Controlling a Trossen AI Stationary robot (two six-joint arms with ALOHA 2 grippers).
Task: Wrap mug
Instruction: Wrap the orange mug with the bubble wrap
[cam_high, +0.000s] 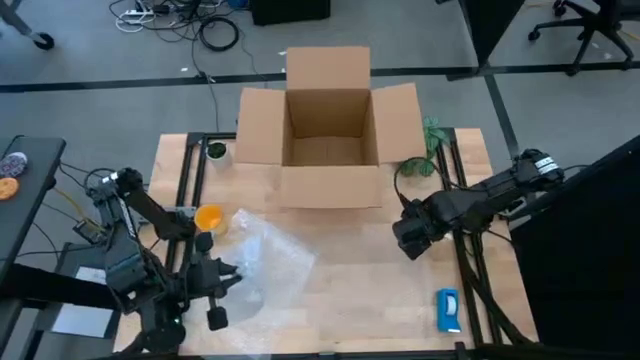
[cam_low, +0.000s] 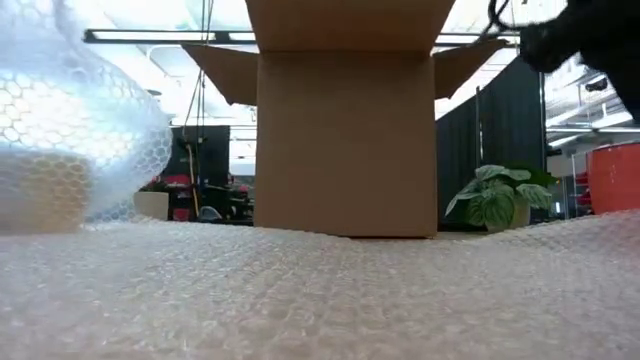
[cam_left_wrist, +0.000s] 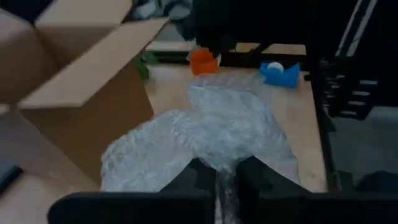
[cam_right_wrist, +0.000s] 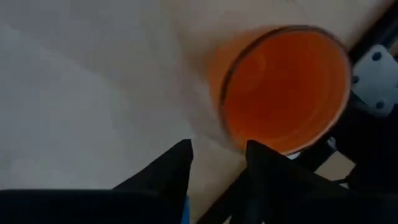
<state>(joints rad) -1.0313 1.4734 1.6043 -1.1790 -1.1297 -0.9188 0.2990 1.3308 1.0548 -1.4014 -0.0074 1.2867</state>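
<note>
The orange mug (cam_right_wrist: 283, 87) stands upright on the wooden table beside the right-hand rail, also seen in the left wrist view (cam_left_wrist: 202, 62) and at the low view's right edge (cam_low: 615, 178). My right gripper (cam_right_wrist: 219, 155) hangs open just above it, looking into its mouth; I cannot tell whether a fingertip touches the rim. In the high view the right arm (cam_high: 405, 240) covers that spot. A clear bubble wrap sheet (cam_high: 268, 258) lies at the table's middle left. My left gripper (cam_left_wrist: 227, 169) is shut on its left end. My left gripper pinches the bubble wrap's bunched left end (cam_left_wrist: 225, 158) between its two fingers, coming from the table's left. That end is raised (cam_low: 80, 120) off the table. The rest of the sheet (cam_left_wrist: 205, 130) spreads out on the table toward the right.
An open cardboard box (cam_high: 330, 130) stands at the table's far middle. A blue tape dispenser (cam_high: 448, 310) lies near the front right corner. An orange-yellow round thing (cam_high: 208, 218) sits by the left rail. A green plant (cam_low: 495, 200) stands right of the box. Bare wood (cam_high: 350, 300) lies between the arms.
</note>
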